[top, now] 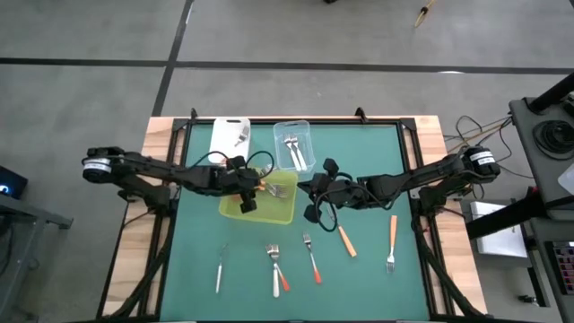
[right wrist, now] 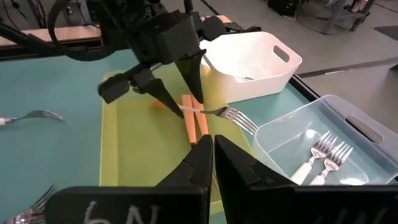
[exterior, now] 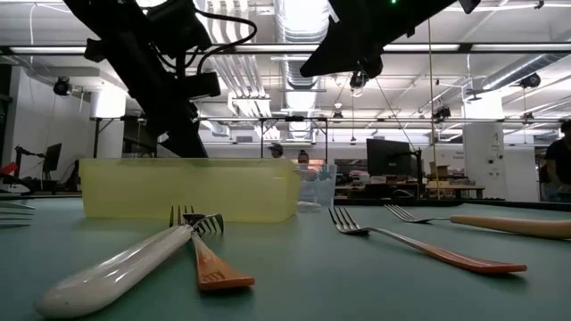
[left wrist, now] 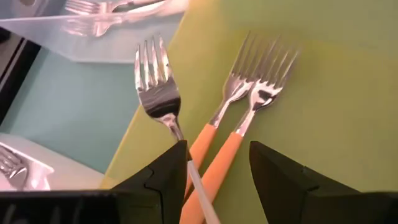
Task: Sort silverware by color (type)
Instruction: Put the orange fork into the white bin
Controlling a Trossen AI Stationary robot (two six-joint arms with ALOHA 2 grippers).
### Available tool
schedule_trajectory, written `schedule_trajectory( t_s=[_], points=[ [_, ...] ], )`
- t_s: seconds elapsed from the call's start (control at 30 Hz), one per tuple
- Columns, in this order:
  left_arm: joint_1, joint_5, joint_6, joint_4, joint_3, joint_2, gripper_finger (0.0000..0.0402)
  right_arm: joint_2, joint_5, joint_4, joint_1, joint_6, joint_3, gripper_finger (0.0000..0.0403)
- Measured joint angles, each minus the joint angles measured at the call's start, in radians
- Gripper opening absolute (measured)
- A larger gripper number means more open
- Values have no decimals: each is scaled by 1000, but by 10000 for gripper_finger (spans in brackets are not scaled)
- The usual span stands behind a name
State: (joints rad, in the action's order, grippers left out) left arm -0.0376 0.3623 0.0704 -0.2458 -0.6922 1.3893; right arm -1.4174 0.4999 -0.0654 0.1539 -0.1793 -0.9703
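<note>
Nearest on the green desk (top: 359, 278) lie loose pieces of silverware: a white-handled fork (top: 219, 269) at the left, a white fork crossed over an orange one (top: 277, 271), another orange-handled fork (top: 312, 257), a wooden-handled piece (top: 345, 240) and an orange-handled fork (top: 392, 242) at the right. Farther in, the left end effector (top: 250, 187) hangs over the yellow-green tray (top: 235, 211), its fingers part open around the thin white handle of a fork (left wrist: 157, 93) whose head sticks out over the tray's edge. Two orange-handled forks (left wrist: 249, 99) lie in the tray beneath it. The right end effector (top: 311, 190) hovers just right of the tray, fingers closed on nothing. Farthest, the clear tub (top: 293, 145) holds two white-handled forks, with a white tub (top: 230, 137) to its left.
</note>
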Motion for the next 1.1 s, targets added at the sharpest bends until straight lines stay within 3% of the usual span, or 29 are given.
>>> schedule_trajectory(
  t_s=[0.33, 0.6, 1.1],
  points=[
    [0, 100, 51, 58, 1, 118, 155, 0, 0, 0, 0, 0, 10, 9],
    [0, 116, 114, 93, 1, 203, 146, 0, 0, -4, 0, -3, 10, 9],
    [0, 163, 186, 85, 1, 186, 5, 0, 0, -23, 0, 0, 10, 9]
  ],
)
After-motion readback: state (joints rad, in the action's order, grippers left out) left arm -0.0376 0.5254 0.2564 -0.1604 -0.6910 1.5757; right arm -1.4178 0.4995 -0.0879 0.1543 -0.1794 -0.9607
